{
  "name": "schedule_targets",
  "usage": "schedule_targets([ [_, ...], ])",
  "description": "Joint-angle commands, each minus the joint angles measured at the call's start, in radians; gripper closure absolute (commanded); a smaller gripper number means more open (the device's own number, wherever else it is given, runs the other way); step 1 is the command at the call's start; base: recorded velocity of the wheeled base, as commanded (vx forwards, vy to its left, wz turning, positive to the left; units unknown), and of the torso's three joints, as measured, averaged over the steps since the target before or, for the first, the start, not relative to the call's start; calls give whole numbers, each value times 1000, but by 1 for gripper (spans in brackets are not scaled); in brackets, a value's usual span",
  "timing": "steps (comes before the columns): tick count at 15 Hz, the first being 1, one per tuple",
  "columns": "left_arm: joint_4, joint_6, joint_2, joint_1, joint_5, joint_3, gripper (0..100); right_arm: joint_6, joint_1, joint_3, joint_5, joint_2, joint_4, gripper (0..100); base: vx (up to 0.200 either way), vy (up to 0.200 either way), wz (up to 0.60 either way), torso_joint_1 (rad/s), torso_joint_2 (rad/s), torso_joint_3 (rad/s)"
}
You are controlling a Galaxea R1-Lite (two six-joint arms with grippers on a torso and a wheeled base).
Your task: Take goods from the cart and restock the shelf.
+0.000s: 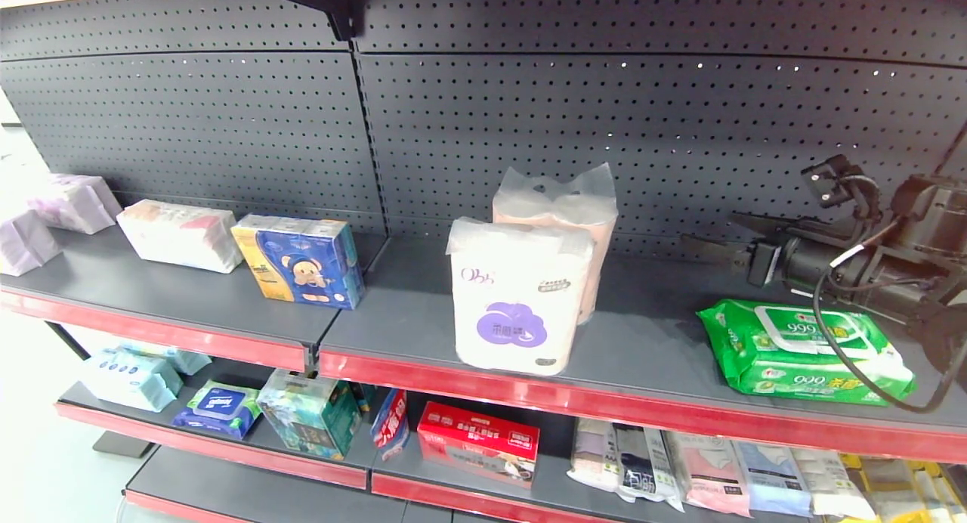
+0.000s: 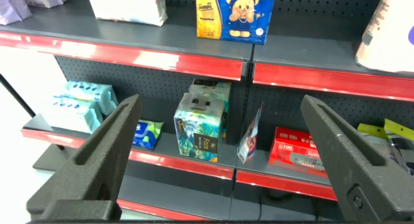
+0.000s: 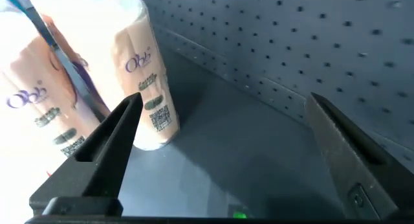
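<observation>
Along the shelf (image 1: 423, 334), a white tissue pack (image 1: 180, 234) and a blue tissue pack (image 1: 302, 260) are sitting side by side. A white roll pack (image 1: 517, 300) is standing at the front edge, a peach roll pack (image 1: 563, 205) close behind it. A green wipes pack (image 1: 804, 349) is lying flat. I am holding my right gripper (image 1: 708, 230) above the shelf behind the wipes, pointing at the rolls, jaws spread and empty. My left gripper (image 2: 220, 104) is facing the lower shelves, jaws apart too.

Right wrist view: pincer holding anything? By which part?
Nothing held. The right pincer is open, with only bare shelf in its gap; the toilet roll pack stands apart from it. The left pincer is open and empty too.
</observation>
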Motion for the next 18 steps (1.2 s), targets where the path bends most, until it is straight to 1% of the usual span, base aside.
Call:
schedule_targets([
  [1,-1,0,0,0,0,1,0,2,13,104,-84,-134,-1,0,0,0,0,0,0,0],
  [2,1,0,0,0,0,1,0,3,16,127,-133,-163,1,0,0,0,0,0,0,0],
  [3,1,0,2,0,0,1,0,2,17,162,-242,-216,8,0,0,0,0,0,0,0],
  [4,1,0,2,0,0,1,0,2,17,162,-242,-216,8,0,0,0,0,0,0,0],
  [5,-1,0,2,0,0,1,0,5,28,205,-377,-343,139,0,0,0,0,0,0,0],
  [6,-1,0,2,0,0,1,0,0,14,236,-389,-407,205,0,0,0,0,0,0,0],
  [9,-1,0,2,0,0,1,0,-17,3,343,-460,-628,288,0,0,0,0,0,0,0],
  [10,-1,0,2,0,0,-1,0,-24,7,379,-477,-713,357,0,0,0,0,0,0,0],
  [11,1,0,0,0,0,-1,0,-37,10,414,-483,-808,453,0,0,0,0,0,0,0],
  [12,1,0,2,0,0,1,0,-58,8,435,-486,-903,553,0,0,0,0,0,0,0],
  [13,-1,0,0,0,0,1,0,-61,0,435,-489,-953,608,0,0,0,0,0,0,0],
  [14,-1,0,0,0,2,-1,0,-58,-23,431,-493,-987,636,0,0,0,0,0,0,0],
  [17,-1,0,2,0,0,1,0,-58,-118,445,-470,-1044,644,0,0,0,0,0,0,0],
  [18,1,0,0,0,0,-1,0,-63,-118,440,-466,-1052,644,0,0,0,0,0,0,0],
])
